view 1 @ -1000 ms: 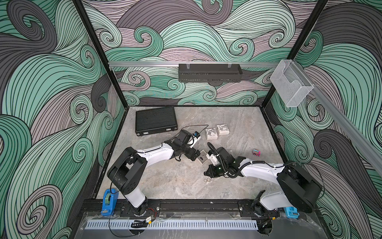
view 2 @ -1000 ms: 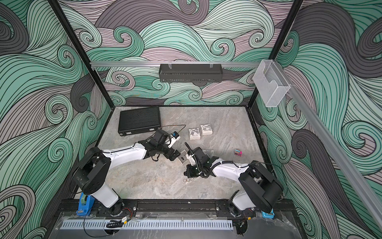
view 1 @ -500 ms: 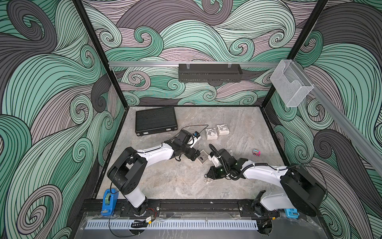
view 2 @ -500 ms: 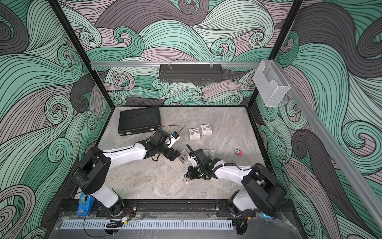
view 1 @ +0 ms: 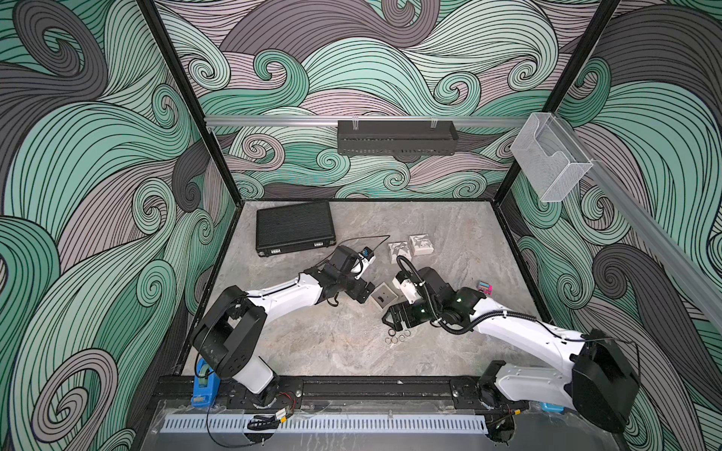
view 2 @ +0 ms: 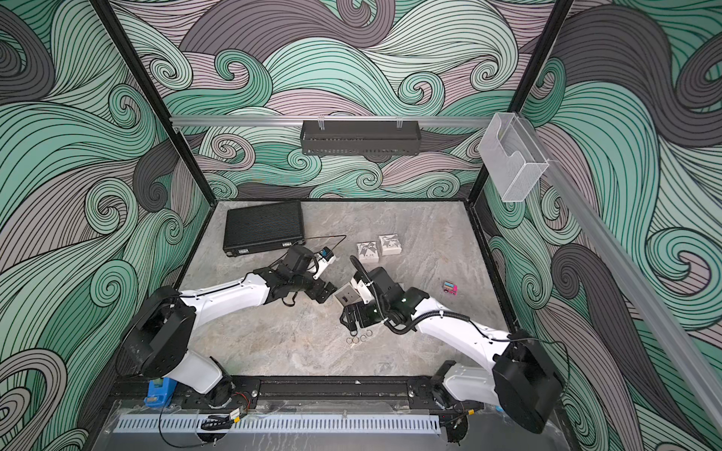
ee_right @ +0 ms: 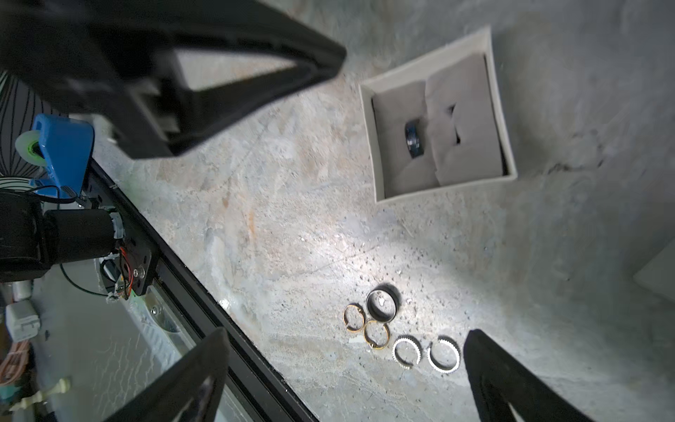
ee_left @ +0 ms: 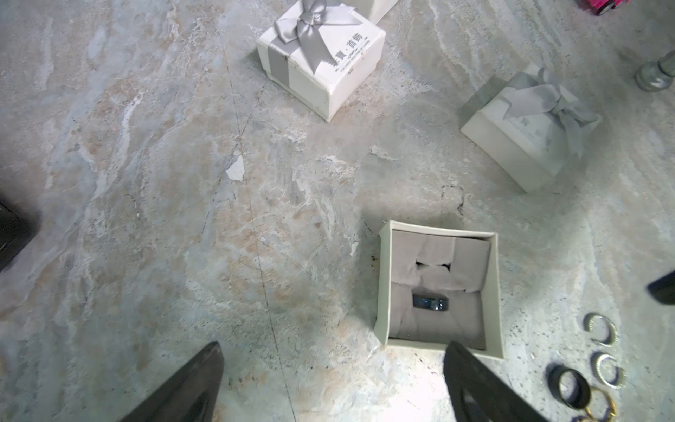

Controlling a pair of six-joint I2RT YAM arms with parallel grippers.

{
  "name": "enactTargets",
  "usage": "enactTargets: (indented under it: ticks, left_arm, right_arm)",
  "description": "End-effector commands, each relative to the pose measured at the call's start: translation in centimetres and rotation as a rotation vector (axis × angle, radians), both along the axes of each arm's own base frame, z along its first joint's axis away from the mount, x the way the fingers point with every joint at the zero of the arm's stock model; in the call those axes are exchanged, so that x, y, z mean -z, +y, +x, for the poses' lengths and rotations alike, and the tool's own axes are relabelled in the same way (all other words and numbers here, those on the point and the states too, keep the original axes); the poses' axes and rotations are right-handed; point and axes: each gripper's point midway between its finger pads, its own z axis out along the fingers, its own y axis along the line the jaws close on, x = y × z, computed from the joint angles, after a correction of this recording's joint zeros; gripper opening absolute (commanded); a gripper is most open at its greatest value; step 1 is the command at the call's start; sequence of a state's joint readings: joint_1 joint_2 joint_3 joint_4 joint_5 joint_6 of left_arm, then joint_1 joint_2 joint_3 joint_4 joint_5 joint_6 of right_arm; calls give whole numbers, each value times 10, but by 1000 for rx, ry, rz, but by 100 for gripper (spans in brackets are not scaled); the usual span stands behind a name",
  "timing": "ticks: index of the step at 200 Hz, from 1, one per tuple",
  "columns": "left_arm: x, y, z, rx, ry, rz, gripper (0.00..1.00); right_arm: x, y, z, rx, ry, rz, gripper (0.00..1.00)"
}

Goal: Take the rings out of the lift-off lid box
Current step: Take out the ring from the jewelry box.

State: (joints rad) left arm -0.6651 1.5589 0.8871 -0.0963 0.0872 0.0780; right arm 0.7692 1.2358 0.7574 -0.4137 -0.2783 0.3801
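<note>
Five rings (ee_right: 381, 306) lie clustered on the bench (ee_right: 292, 237), near the lidless box (ee_right: 443, 188); one dark ring (ee_right: 414, 139) sits in its grey padding (ee_right: 471, 120). Left claw (ee_left: 332, 350) and right claw (ee_right: 347, 334) both gape wide, holding nothing.

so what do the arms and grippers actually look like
The left arm and right arm have white shells and black joints. The left gripper and right gripper are black and wedge-shaped. A black ribbed cable runs along the right arm.
</note>
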Motion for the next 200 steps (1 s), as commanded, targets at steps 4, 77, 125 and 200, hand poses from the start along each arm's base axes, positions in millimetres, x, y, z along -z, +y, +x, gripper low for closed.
enactTargets:
  ticks: [4, 77, 125, 200]
  left_arm:
    - [-3, 12, 2, -36, -14, 8, 95]
    - [-4, 21, 1, -55, 2, -26, 95]
    - [0, 16, 2, -42, 17, -36, 95]
    - [-3, 14, 1, -30, 18, -42, 95]
  right_arm:
    - [-7, -8, 19, -39, -106, -99, 100]
    - [13, 20, 64, -82, -159, -187, 55]
    - [34, 33, 76, -82, -146, -191, 40]
    - [60, 43, 88, -80, -125, -213, 29]
